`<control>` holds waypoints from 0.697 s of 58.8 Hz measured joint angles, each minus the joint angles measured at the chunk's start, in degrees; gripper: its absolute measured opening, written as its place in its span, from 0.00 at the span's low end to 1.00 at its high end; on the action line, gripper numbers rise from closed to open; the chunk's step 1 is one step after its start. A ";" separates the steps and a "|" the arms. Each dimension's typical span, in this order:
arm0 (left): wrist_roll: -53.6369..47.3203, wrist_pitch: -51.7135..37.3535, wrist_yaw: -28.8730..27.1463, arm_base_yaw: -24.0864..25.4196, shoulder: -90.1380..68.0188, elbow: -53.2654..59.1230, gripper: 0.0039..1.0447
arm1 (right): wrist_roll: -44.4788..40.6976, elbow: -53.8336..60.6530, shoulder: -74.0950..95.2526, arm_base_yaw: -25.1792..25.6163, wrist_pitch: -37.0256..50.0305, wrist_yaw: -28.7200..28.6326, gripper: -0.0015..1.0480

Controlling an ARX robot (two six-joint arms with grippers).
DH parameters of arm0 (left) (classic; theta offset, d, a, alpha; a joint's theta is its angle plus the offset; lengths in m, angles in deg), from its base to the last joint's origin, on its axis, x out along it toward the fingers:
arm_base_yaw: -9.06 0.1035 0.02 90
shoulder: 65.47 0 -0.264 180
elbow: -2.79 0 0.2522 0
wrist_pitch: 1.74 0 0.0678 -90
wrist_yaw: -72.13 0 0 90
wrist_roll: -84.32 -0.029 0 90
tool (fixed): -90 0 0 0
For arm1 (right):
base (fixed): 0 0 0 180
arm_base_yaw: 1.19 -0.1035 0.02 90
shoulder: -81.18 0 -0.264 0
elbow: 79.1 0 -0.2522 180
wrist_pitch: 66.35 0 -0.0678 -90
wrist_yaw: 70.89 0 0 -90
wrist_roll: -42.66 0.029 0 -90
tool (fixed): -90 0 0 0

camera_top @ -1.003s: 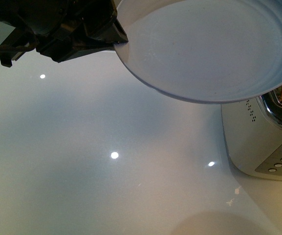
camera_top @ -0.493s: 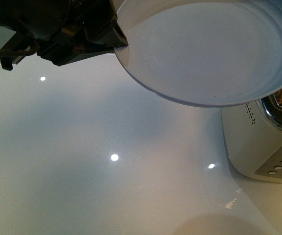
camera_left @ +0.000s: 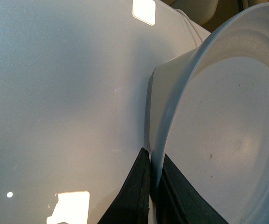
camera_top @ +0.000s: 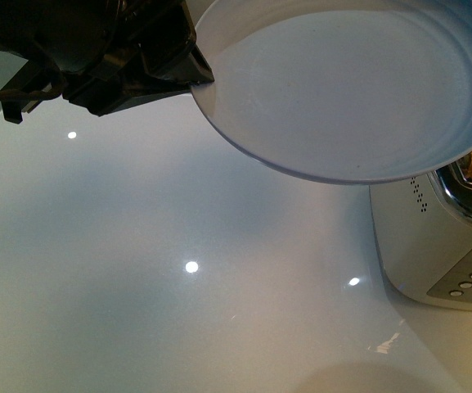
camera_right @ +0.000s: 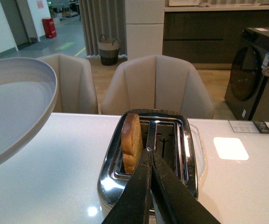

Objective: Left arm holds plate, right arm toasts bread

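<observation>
Beside bread (camera_right: 131, 142) in toaster (camera_right: 190, 161), right pincer (camera_right: 148, 151) closed; left pincer (camera_left: 154, 161) clamps plate (camera_top: 342, 82) rim.

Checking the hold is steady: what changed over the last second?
Hardly anything. The plate, left gripper and toaster all slid slightly down the front view together, so the camera probably shifted. The left jaws stay clamped on the plate's rim, and nothing was let go.

The plate (camera_top: 358, 90) is plain pale blue-grey, unpatterned. The left gripper (camera_top: 199, 78) and the right gripper (camera_right: 148, 150) are black. The bread (camera_right: 131, 142) is light tan with a darker brown crust. The toaster (camera_top: 415, 246) is cream-white with a chrome top and a patch of small dark dots. The tabletop (camera_top: 178, 327) is glossy white.
</observation>
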 joint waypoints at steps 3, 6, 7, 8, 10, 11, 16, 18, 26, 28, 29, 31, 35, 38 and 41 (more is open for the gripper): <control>0.00 0.00 0.00 0.00 0.00 0.00 0.03 | 0.00 0.00 -3.10 0.00 -3.45 0.24 0.02; 0.00 0.00 -0.07 0.02 0.00 0.00 0.03 | 0.00 0.00 -5.18 0.00 -4.22 0.17 0.02; 0.00 0.00 -0.13 0.02 0.00 0.00 0.03 | 0.00 0.00 -5.35 0.00 -4.28 0.15 0.02; 0.02 0.00 -0.13 0.02 0.00 0.00 0.03 | 0.00 0.00 -5.55 0.00 -4.37 0.15 0.02; 0.00 0.00 -0.02 0.00 0.04 0.00 0.03 | 0.02 0.00 -5.62 0.00 -4.46 0.20 0.02; 0.00 0.00 0.02 0.00 0.07 0.00 0.03 | 0.02 0.00 -5.62 0.00 -4.48 0.20 0.02; 0.00 0.00 0.02 -0.04 0.07 0.00 0.03 | 0.00 0.00 -5.70 0.00 -4.52 0.20 0.02; 0.00 0.00 0.00 -0.04 0.07 0.00 0.03 | 0.02 0.00 -5.73 0.00 -4.55 0.20 0.02; 0.00 0.00 0.02 -0.04 0.09 0.00 0.03 | 0.00 0.00 -5.77 0.00 -4.57 0.17 0.02; 0.00 0.00 0.00 -0.04 0.09 0.00 0.03 | 0.00 0.00 -5.77 0.00 -4.57 0.17 0.02; 0.00 0.00 0.00 -0.04 0.09 0.00 0.03 | 0.02 0.00 -5.77 0.00 -4.57 0.20 0.02; 0.00 0.00 -0.02 -0.02 0.09 0.00 0.03 | 0.00 0.00 -5.77 0.00 -4.57 0.20 0.02; 0.00 0.00 -0.02 -0.02 0.09 0.00 0.03 | 0.02 0.00 -5.79 0.00 -4.57 0.20 0.02; 0.00 0.00 0.02 -0.04 0.09 0.00 0.03 | 0.00 0.00 -5.79 0.00 -4.57 0.20 0.02; 0.00 0.00 0.02 -0.04 0.09 0.00 0.03 | 0.00 0.00 -5.79 0.00 -4.57 0.20 0.02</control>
